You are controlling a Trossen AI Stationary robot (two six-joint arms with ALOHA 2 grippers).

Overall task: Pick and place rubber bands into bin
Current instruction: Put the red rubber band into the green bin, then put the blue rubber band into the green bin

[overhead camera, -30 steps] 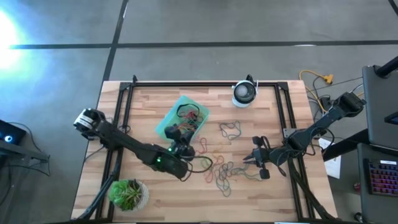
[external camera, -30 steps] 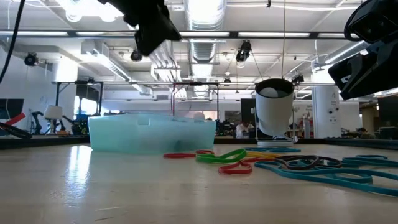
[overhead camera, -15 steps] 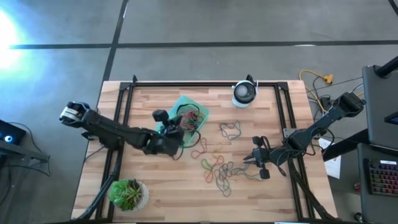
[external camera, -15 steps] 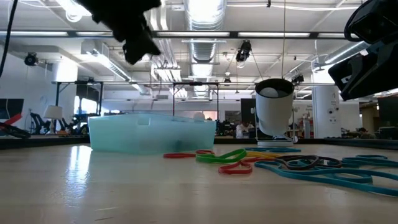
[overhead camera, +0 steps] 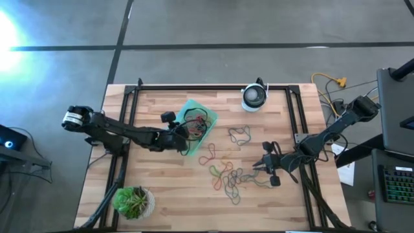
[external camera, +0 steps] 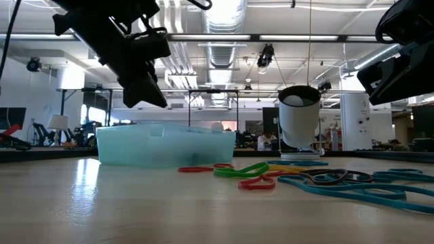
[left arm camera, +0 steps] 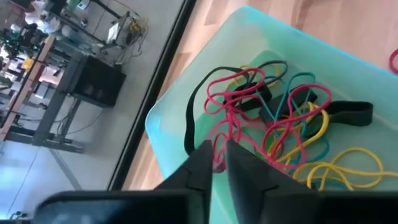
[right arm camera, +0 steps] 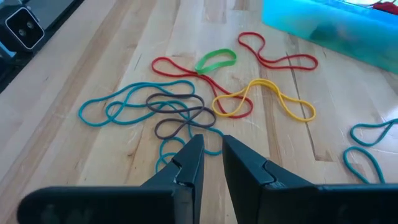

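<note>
Rubber bands partly sorted: a tangle lay in the bin, a scatter was left on the table.

The bin [overhead camera: 191, 123] sat toward the table's left-centre and held a heap of rubber bands [left arm camera: 273, 118] in red, yellow, teal and black, so part of the job looked done. Many loose bands [right arm camera: 186, 102] lay spread on the wooden table [overhead camera: 284, 200] just beside the bin and out toward the right arm, so plenty seemed left to pick. The left gripper [left arm camera: 214, 165] hung over the bin's near edge, its fingers [left arm camera: 200, 168] only a narrow slit apart, with a red band right at the tips; whether it was pinched could not be told. The right gripper [right arm camera: 211, 158] waited above the loose bands, fingers narrowly apart, holding nothing.
</note>
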